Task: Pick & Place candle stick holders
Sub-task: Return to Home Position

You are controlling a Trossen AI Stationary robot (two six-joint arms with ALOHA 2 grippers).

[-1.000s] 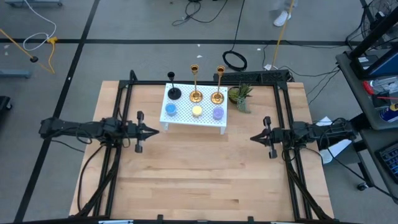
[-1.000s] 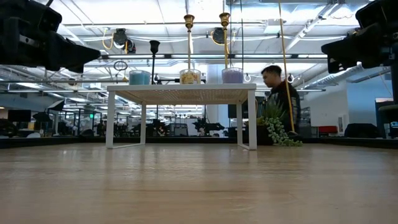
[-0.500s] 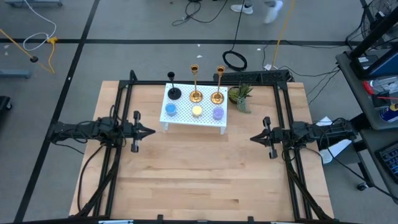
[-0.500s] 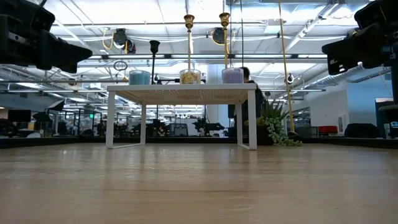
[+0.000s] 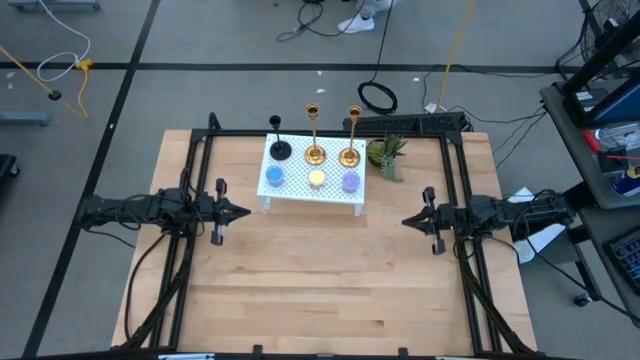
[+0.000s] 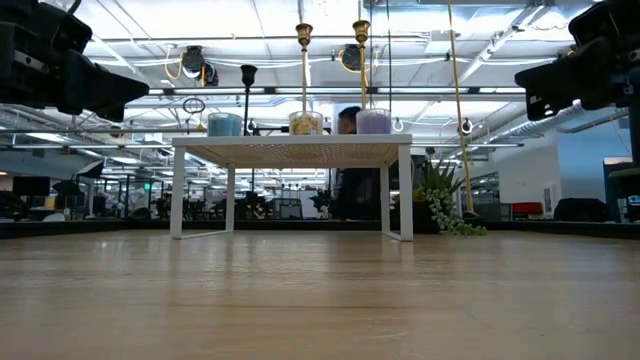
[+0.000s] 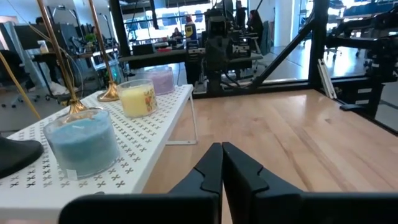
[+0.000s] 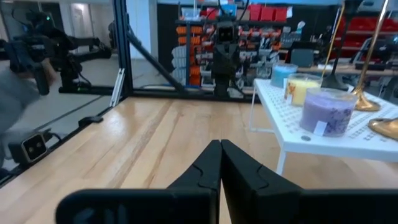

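While both arms reach inward from the sides of the worktop [image 5: 320, 290], the left end effector [image 5: 244, 212] hovers above the wood near the left edge. Its two fingers are pressed together on nothing and its tip points toward the middle. Just right of it, at the far middle of the worktop, stands a white perforated shelf [image 5: 296, 188]. The three candle stick holders stand upright along the shelf's far edge: the black holder [image 5: 281, 150] at the left end, then the first gold holder [image 5: 315, 155], then the second gold holder [image 5: 349, 157]. In front of them, in a row, sit a blue candle [image 5: 274, 177], a yellow candle [image 5: 316, 178] and a violet candle [image 5: 351, 182]. A small green plant [image 5: 387, 155] stands just beside the shelf's right end. Near the right edge, the right end effector [image 5: 406, 221] faces inward, its fingers likewise closed and empty. In the low view a person [image 6: 350, 185] shows behind the shelf.
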